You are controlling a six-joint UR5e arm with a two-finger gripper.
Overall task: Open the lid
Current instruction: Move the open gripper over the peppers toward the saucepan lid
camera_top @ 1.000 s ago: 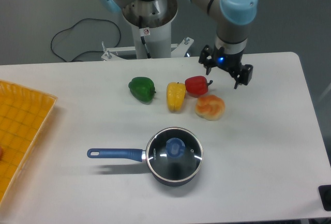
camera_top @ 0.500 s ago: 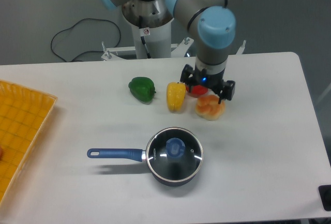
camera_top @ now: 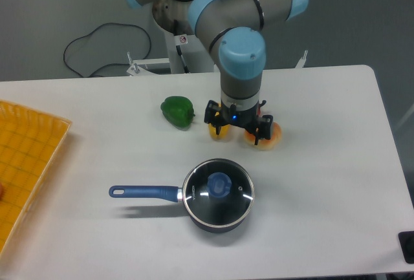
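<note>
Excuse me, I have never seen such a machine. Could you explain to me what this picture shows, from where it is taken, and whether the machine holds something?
The picture is taken by one fixed camera that looks down at a white table from the front. The grey machine with light blue joints is a robot arm. At its end is a black two-finger gripper, which acts as its hand. It hangs open above the table and holds nothing.

In front of it stands a dark saucepan with a blue handle. On the pan rests a round glass lid with a metal rim and a blue knob; it is closed and untouched.

Behind the pan lie a green bell pepper, a yellow pepper partly hidden by the gripper, and an orange-and-white rounded food item. A yellow tray sits at the left edge.
</note>
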